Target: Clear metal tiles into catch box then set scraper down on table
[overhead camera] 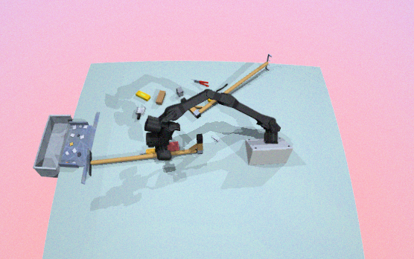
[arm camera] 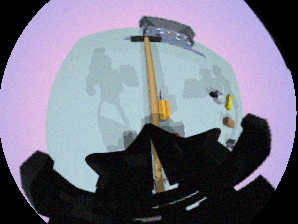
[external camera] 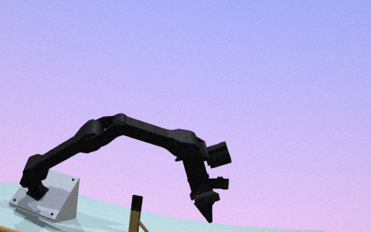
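Note:
The long scraper lies on the table, with its wooden pole (overhead camera: 119,159) (arm camera: 152,76) reaching left to its grey blade (overhead camera: 90,146) at the near edge of the steel bench plate (overhead camera: 83,146) (arm camera: 174,35). Several small white metal tiles (overhead camera: 74,138) lie on the plate. The grey catch box (overhead camera: 48,143) stands at the plate's far left end. My gripper (overhead camera: 164,154) (external camera: 207,213) (arm camera: 152,137) is shut with nothing between its fingers. It hangs a little above the pole near the handle end. The handle's upright black-topped post (overhead camera: 199,139) (external camera: 137,203) stands on the table.
A second long pole with a hook (overhead camera: 238,83) lies at the back right. A yellow block (overhead camera: 143,95), a brown block (overhead camera: 160,97), a grey cube (overhead camera: 179,90), red pliers (overhead camera: 201,82) and a red block (overhead camera: 173,146) lie about. The arm's base (overhead camera: 268,150) (external camera: 50,200) is at right.

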